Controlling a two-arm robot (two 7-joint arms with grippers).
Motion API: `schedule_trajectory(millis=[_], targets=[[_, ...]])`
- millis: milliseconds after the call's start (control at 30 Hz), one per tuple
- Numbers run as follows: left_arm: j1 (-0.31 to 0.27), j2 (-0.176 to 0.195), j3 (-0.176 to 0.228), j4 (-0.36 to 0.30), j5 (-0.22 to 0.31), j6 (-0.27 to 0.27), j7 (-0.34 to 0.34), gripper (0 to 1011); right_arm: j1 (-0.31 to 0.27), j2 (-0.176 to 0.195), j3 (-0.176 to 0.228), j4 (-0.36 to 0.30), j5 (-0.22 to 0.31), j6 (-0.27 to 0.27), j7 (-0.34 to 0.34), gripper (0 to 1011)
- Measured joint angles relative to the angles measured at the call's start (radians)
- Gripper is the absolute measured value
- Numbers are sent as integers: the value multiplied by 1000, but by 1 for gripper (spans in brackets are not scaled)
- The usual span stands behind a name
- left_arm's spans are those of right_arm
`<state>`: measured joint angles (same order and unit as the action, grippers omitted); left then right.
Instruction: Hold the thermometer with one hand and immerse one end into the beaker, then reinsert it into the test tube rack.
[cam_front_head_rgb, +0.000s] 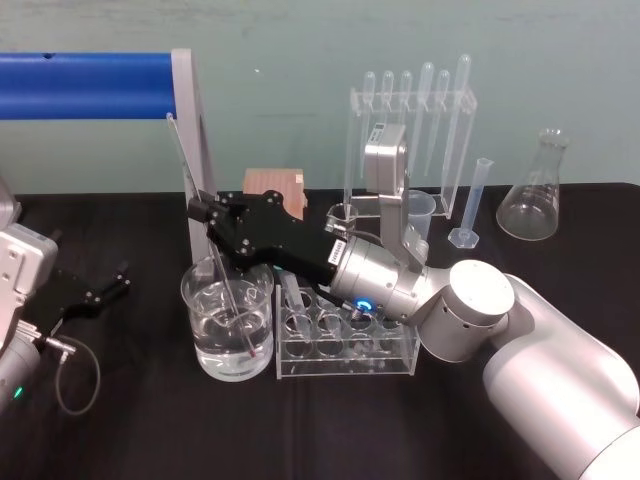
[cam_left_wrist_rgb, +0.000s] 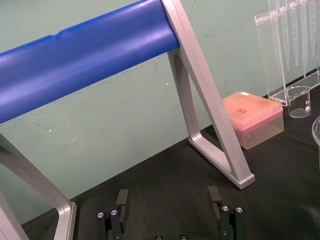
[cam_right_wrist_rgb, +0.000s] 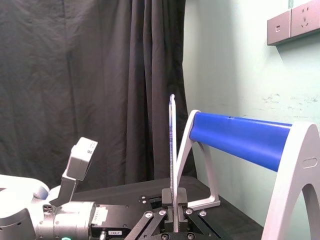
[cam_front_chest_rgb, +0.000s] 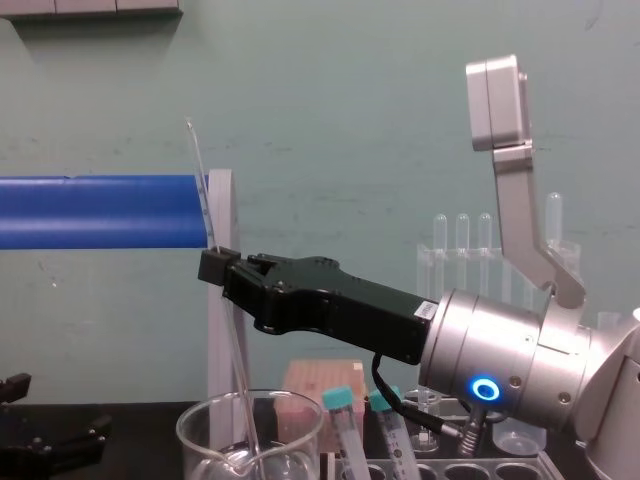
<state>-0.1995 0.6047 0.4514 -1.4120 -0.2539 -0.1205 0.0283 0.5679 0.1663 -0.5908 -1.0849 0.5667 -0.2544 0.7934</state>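
My right gripper (cam_front_head_rgb: 204, 214) is shut on the thermometer (cam_front_head_rgb: 185, 160), a long thin glass rod that leans up to the left. The rod's lower end dips into the water in the wide glass beaker (cam_front_head_rgb: 203, 335). In the right wrist view the thermometer (cam_right_wrist_rgb: 172, 145) stands straight up out of the shut right gripper (cam_right_wrist_rgb: 175, 202). From the chest, the rod (cam_front_chest_rgb: 200, 175) runs down past the right gripper (cam_front_chest_rgb: 216, 266) into the beaker (cam_front_chest_rgb: 205, 430). The test tube rack (cam_front_head_rgb: 345, 366) stands just right of the beaker, under the right wrist. My left gripper (cam_front_head_rgb: 105, 290) rests open at the left.
A blue roller on grey legs (cam_front_head_rgb: 80, 85) spans the back left. Behind the rack are a pipette stand (cam_front_head_rgb: 415, 110), a wooden-looking box (cam_front_head_rgb: 272, 185), a graduated cylinder (cam_front_head_rgb: 470, 205) and a conical flask (cam_front_head_rgb: 537, 190). Teal-capped tubes (cam_front_chest_rgb: 340, 400) lean in the rack.
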Motion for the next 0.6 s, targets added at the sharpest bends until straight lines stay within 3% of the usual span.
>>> schedule_trajectory(millis=[600], targets=[[0, 0, 0, 0, 0, 0, 0, 1008, 0, 0, -1, 0, -5, -1, -2, 55]])
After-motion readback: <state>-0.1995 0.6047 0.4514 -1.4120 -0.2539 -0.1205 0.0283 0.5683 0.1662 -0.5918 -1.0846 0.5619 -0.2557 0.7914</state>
